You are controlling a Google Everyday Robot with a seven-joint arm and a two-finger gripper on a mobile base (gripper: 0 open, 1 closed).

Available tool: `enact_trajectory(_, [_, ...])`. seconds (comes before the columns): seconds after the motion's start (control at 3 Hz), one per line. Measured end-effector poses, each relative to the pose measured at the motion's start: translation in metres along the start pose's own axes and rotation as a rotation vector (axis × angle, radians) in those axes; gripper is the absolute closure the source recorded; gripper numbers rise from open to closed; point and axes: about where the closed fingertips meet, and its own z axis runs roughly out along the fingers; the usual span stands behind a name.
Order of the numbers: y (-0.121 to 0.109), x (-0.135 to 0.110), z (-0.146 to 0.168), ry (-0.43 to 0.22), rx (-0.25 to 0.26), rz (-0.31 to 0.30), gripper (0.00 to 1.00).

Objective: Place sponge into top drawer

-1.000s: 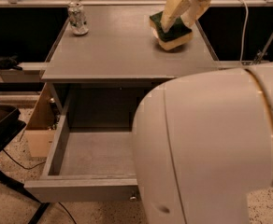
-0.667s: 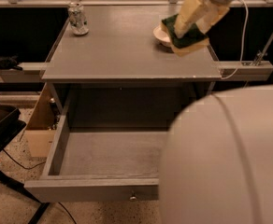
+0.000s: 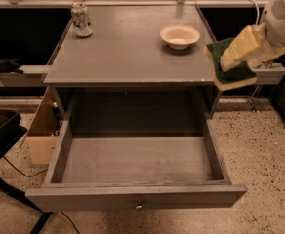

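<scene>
My gripper (image 3: 240,57) is at the right edge of the view, past the right side of the grey table (image 3: 128,48). It is shut on the sponge (image 3: 233,72), whose dark green face shows on top and yellow foam along the bottom edge. The sponge hangs in the air above and to the right of the drawer's back right corner. The top drawer (image 3: 137,162) is pulled fully out below the tabletop; its inside is bare, and a small metal knob (image 3: 139,206) sits on its front panel.
A round cream bowl (image 3: 180,35) stands on the table at the back right. A can (image 3: 81,19) stands at the back left. A cardboard box (image 3: 41,130) sits on the floor left of the drawer, with a dark chair (image 3: 1,135) further left.
The big white arm part has left the view. My gripper carried the sponge from over the bowl to the right and forward, off the table's right edge.
</scene>
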Motion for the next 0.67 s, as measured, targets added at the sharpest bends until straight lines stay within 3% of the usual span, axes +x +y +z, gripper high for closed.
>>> enact_trajectory(0.33, [-0.019, 0.053, 0.051, -0.003, -0.048, 0.067, 1.00])
enact_trajectory(0.67, [-0.026, 0.103, 0.111, 0.067, -0.093, 0.109, 1.00])
